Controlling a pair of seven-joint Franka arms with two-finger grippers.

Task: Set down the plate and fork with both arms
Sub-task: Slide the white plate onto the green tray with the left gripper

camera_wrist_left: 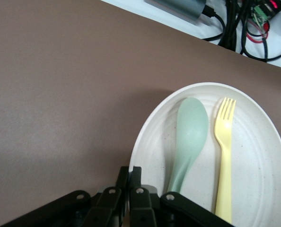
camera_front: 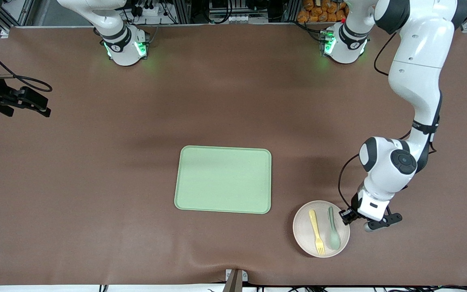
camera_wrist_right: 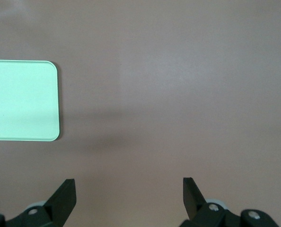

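The off-white plate (camera_front: 302,229) is held above the table nearer to the front camera than the tray, toward the left arm's end. On it lie the pale yellow fork (camera_front: 317,232) and a pale green spoon (camera_front: 333,234), side by side. My left gripper (camera_front: 346,215) is at the plate's rim, shut on that edge; in the left wrist view the fingers (camera_wrist_left: 129,172) pinch the rim of the plate (camera_wrist_left: 259,156), with the fork (camera_wrist_left: 223,156) and spoon (camera_wrist_left: 190,137) close by. My right gripper (camera_front: 41,106) waits open and empty over bare table at the right arm's end (camera_wrist_right: 129,194).
A rectangular pale green tray (camera_front: 223,179) lies at the table's middle, and its corner shows in the right wrist view (camera_wrist_right: 20,99). A brown mat covers the table. A small clamp (camera_front: 235,280) sits at the front edge. Cables run past the table edge near the plate.
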